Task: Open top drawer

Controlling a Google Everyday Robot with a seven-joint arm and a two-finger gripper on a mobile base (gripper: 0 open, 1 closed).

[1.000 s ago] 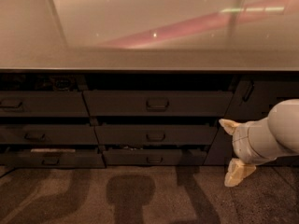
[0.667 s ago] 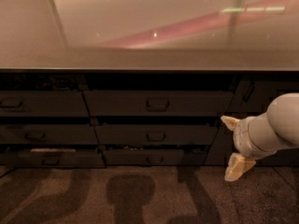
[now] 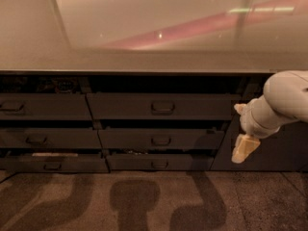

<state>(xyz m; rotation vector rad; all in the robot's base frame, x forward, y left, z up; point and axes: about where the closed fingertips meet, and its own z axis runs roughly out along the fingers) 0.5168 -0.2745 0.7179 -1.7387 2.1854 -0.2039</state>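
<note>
top drawer [image 3: 125,107] sat directly under the countertop [image 3: 144,57], the widest dark front in the bank, its small protruding bar handle [image 3: 162,107] at centre. its front looked level with the narrower drawer [image 3: 43,106] to its left, so judged it shut, pull not yet begun. gripper [image 3: 240,129] hung just off the top drawer's right end, a little below handle height, touching nothing. its two pale fingers [image 3: 244,149] were spread apart and empty, probably held wide to slip into the handle recess. pale arm [image 3: 288,95] reached in from the right of the drawer. two shorter-fronted drawers [image 3: 161,139] stacked beneath the top drawer. countertop smooth and glossy, carrying a pink streak of reflected light. floor [image 3: 144,201] below the drawers was dark and speckled, crossed by soft shadows. room dim, warm-lit.
</note>
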